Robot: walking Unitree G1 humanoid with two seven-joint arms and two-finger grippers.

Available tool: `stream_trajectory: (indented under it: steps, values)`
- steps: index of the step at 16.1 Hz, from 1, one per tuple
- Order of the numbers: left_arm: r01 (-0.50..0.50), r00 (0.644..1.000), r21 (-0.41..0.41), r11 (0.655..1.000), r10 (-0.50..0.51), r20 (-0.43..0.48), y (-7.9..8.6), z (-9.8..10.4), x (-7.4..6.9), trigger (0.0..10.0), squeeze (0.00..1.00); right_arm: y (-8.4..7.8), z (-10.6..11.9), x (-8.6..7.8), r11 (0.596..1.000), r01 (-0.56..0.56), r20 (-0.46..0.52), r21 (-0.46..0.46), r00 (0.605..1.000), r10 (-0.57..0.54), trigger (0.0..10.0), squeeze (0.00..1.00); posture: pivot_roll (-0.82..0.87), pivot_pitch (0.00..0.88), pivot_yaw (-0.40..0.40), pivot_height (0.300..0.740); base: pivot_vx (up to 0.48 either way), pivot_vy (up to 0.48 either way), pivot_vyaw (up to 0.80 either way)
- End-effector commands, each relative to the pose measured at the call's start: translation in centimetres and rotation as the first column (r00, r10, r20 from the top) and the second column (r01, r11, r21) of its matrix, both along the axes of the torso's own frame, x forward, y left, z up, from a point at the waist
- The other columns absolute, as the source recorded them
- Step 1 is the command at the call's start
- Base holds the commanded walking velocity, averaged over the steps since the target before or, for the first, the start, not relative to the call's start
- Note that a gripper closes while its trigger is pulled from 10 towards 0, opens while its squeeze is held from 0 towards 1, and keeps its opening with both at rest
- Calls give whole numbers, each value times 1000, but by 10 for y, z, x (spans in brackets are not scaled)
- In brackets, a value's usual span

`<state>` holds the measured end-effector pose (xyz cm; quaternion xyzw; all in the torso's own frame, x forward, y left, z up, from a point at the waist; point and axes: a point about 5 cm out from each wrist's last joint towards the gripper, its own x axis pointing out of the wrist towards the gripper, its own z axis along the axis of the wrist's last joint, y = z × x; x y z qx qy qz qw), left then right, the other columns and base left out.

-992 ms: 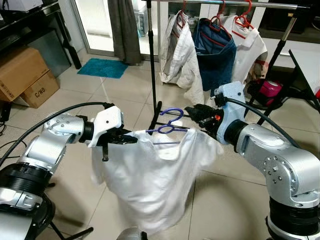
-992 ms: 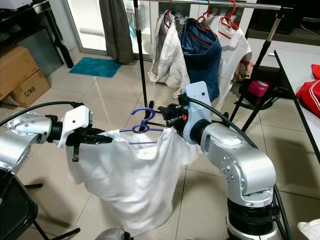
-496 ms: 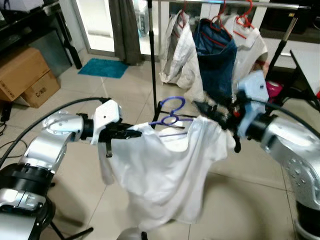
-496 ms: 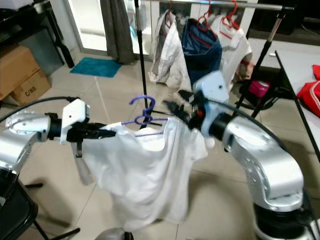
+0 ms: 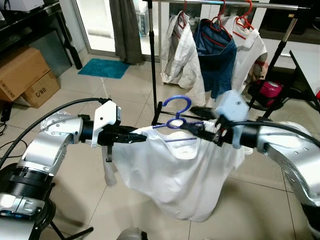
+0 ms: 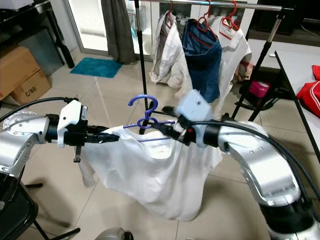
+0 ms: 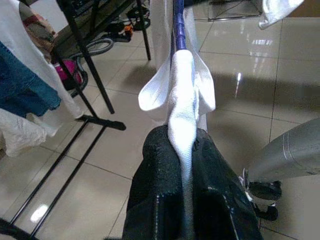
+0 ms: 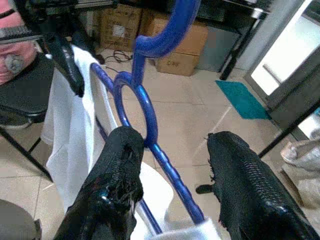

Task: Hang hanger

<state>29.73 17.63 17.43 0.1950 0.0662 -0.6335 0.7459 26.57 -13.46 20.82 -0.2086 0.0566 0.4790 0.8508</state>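
A white shirt (image 5: 175,175) on a blue hanger (image 5: 176,116) is pinched by the left gripper (image 7: 182,150) – the right gripper (image 8: 175,165) straddles the hanger, fingers apart – below the clothes rail (image 5: 225,4), over bare floor tiles (image 5: 260,200).

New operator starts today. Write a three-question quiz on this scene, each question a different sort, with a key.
1. True or false: the left gripper has its jaws shut on the white shirt.
2. What colour is the hanger inside the shirt? A red, B blue, C black.
3. Fill in: the right gripper has its jaws ____ around the hanger's arm, just below the ring at its neck.

Key
1. True: the cloth is pinched between the black fingers.
2. B. The red hangers are up on the clothes rail.
3. Open: one finger touches the hanger, the other stands apart.
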Motion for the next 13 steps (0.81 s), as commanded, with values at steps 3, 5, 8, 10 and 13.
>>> stream_trajectory:
  steps: [3,5,8,10,13]
  values:
    - [9,1000,-22,1000,-9,27,1,11,-2,0,0,11,-3,-7,990,-139,-53,1,989,139,0,0,51,0,56,740,0,0,0]
    - [-13,1000,-43,999,14,22,3,13,0,0,0,11,-4,-9,986,-164,-66,-3,984,164,0,0,51,0,55,740,0,0,0]
    - [-57,998,-62,996,58,22,10,17,3,0,0,9,-5,-11,981,-195,-87,6,977,195,0,0,56,0,55,740,0,0,0]
    - [-69,997,-69,995,71,24,12,19,4,0,0,9,-5,-13,977,-214,-100,13,972,214,0,0,57,0,56,740,0,0,0]
    - [-82,996,-78,994,84,27,12,21,6,0,0,10,-5,-15,973,-230,-114,23,966,231,0,0,55,0,58,740,0,0,0]
